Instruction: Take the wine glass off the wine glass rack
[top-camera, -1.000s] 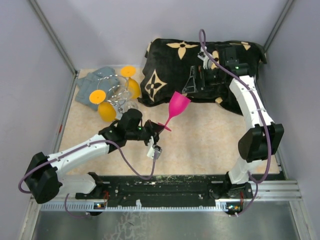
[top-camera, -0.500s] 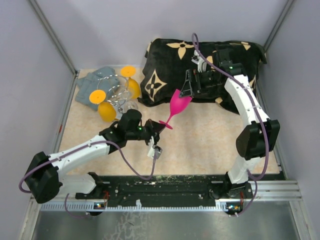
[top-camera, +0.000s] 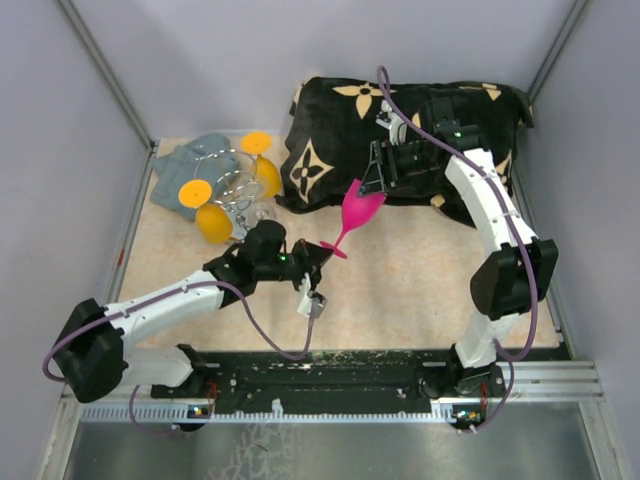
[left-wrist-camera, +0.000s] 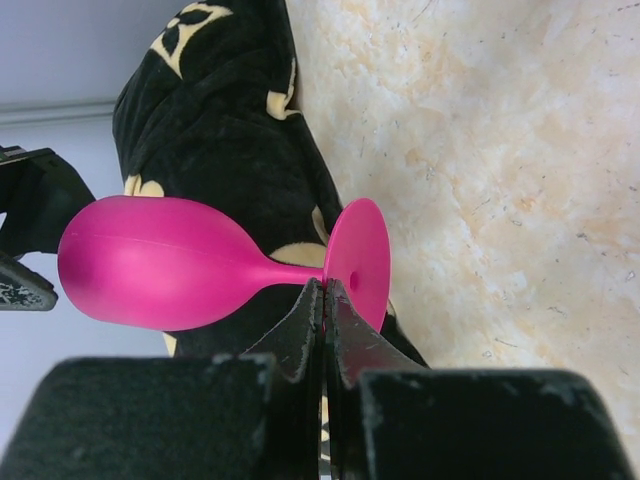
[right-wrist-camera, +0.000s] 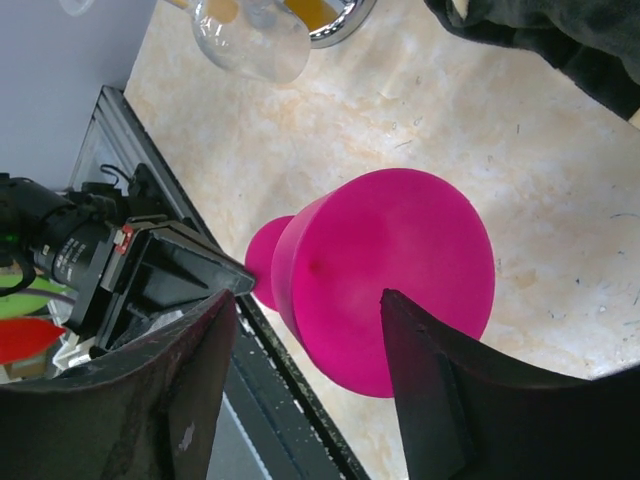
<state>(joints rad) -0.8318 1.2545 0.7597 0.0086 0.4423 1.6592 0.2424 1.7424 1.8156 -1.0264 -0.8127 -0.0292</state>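
A pink wine glass (top-camera: 357, 212) is held tilted above the table, its bowl toward the black cushion. My left gripper (top-camera: 322, 252) is shut on the glass's round foot (left-wrist-camera: 357, 255), seen edge-on between the fingertips in the left wrist view. My right gripper (top-camera: 371, 177) is open at the rim of the bowl; in the right wrist view its fingers (right-wrist-camera: 430, 375) stand on either side of the pink bowl's rim without touching it. The chrome wine glass rack (top-camera: 238, 185) stands at the back left with orange glasses (top-camera: 213, 222) and a clear one on it.
A black cushion with tan flower marks (top-camera: 400, 120) lies at the back right under the right arm. A grey-blue cloth (top-camera: 185, 165) lies under the rack. Grey walls close in both sides. A black rail (top-camera: 330, 375) runs along the near edge.
My right gripper has moved slightly left and down at the rim of the pink glass. The left gripper and the glass have barely moved.
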